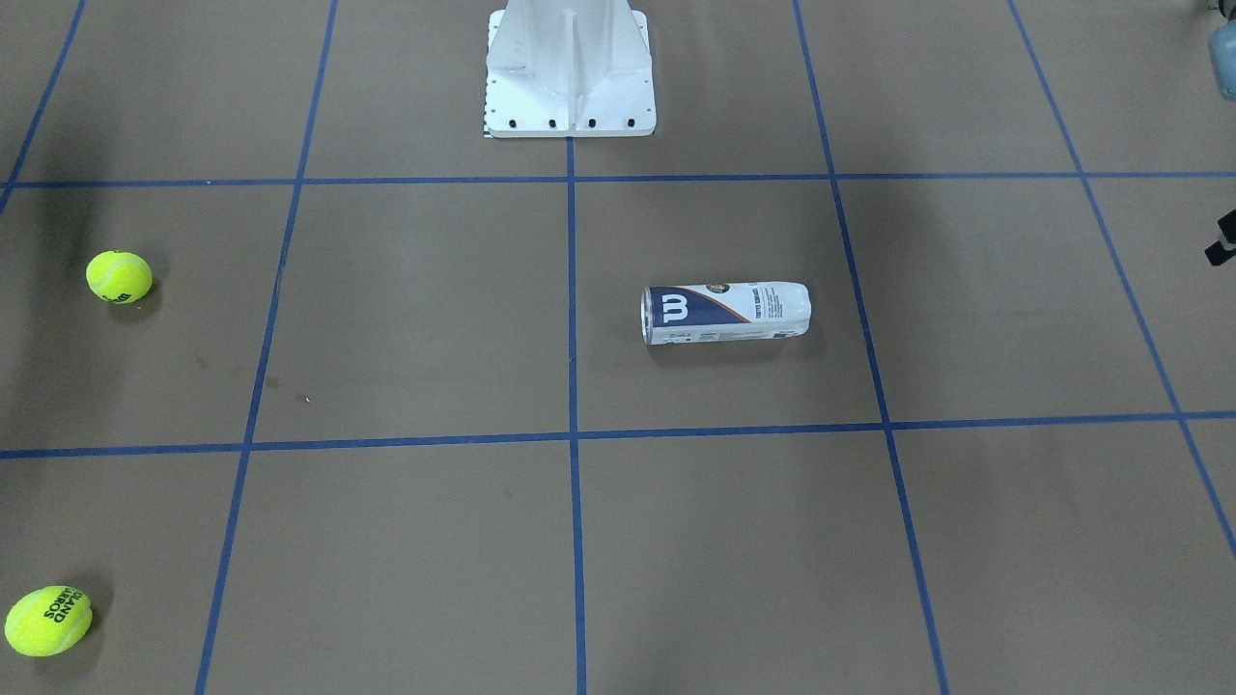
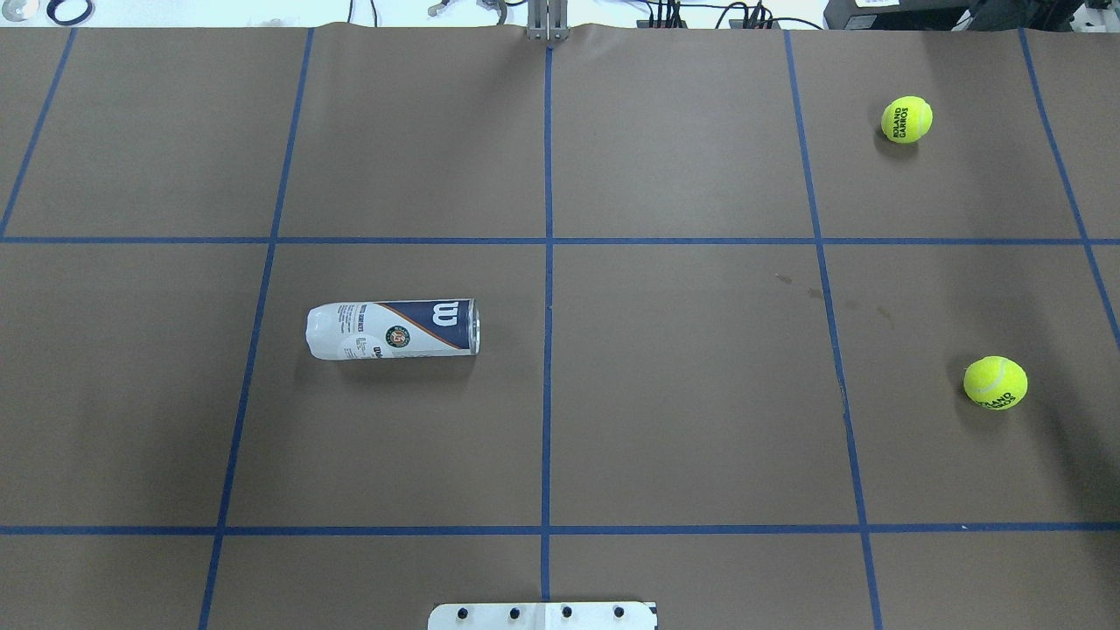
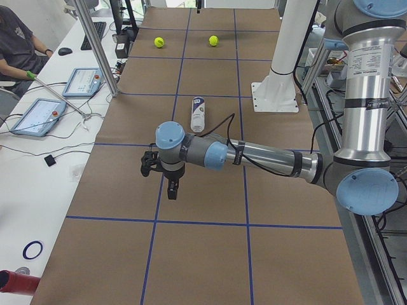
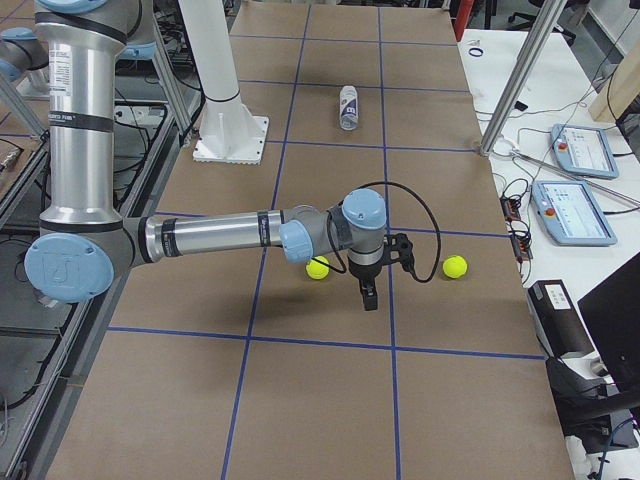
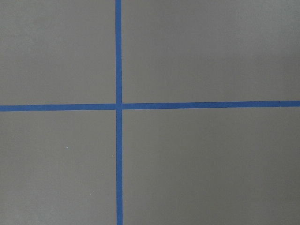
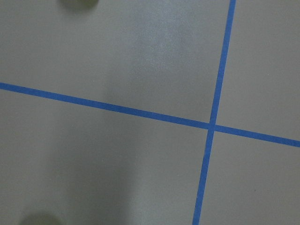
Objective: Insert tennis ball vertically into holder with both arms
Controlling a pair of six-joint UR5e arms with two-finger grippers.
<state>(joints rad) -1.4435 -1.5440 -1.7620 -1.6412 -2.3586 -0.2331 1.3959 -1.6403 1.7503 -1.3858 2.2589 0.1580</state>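
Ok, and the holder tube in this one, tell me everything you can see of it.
The holder is a clear plastic tube with a white and navy label and white W logo. It lies on its side on the brown table, left of the centre tape line in the overhead view, metal rim toward that line, rounded closed end away. Only the table touches it. Contents cannot be told.

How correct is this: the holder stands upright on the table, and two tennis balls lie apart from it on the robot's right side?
Not quite. The holder does not stand upright; it lies on its side on the table, as the overhead exterior view shows. The near tennis ball and the far tennis ball do lie apart from it on the robot's right side.
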